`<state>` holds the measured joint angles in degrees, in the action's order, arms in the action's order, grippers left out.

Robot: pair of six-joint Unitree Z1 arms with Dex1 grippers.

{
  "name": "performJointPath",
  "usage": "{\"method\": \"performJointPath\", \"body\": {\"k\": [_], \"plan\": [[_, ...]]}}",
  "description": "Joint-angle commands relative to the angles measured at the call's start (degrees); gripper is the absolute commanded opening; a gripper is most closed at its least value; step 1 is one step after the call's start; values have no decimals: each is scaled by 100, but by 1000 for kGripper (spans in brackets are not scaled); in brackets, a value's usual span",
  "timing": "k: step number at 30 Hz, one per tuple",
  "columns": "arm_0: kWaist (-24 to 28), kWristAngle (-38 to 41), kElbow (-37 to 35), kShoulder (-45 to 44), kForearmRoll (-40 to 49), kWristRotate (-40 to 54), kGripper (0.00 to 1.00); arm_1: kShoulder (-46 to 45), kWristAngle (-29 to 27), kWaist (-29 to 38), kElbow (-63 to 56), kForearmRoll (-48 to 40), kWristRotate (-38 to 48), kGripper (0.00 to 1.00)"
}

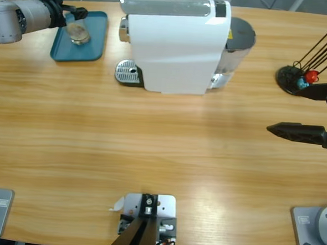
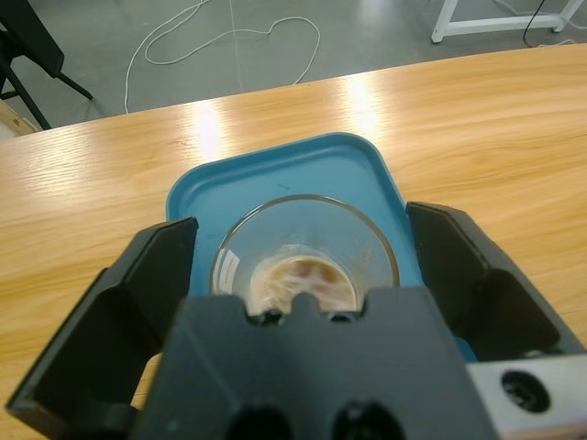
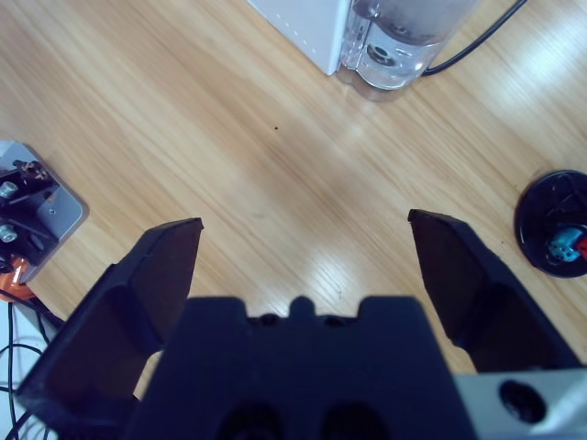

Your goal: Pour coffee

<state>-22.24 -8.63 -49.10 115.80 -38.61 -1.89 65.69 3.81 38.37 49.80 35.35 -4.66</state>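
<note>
A small clear glass tumbler [image 2: 367,243] stands on a teal tray [image 2: 275,174] at the table's far left. A shallow layer of brownish coffee [image 2: 303,280] lies in its bottom. My left gripper [image 2: 303,223] is open, one black jaw on each side of the tumbler with a small gap to the glass. In the high view the tumbler [image 1: 78,33] sits on the tray [image 1: 96,49] at the end of the left arm. My right gripper [image 1: 282,110] hangs open over bare table at the right edge, holding nothing [image 3: 303,225].
A white coffee machine [image 1: 176,45] stands at the back middle, its metal drip tray [image 1: 127,73] facing left and its clear water tank [image 3: 394,46] at the rear. A black capsule holder [image 1: 294,79] with wire rods stands at the far right.
</note>
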Motion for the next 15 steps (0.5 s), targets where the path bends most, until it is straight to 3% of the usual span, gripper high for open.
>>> {"method": "performJointPath", "body": {"k": [1,5,8,11,15], "plan": [[-63,-90,388,-117,-24,1,964,9,-118,-40,-70,42,-70,1000],[30,-566,842,-1056,110,3,964,9,-118,-40,-84,32,-70,1000],[-58,-805,888,-2104,1119,-4,964,-5,-140,-40,-123,2,-61,1000],[-789,-475,944,-3032,2534,-30,964,78,-195,-40,-37,216,-24,1000],[-1476,460,1380,-4399,3337,-141,964,-258,-174,-40,-12,405,111,1000]]}}
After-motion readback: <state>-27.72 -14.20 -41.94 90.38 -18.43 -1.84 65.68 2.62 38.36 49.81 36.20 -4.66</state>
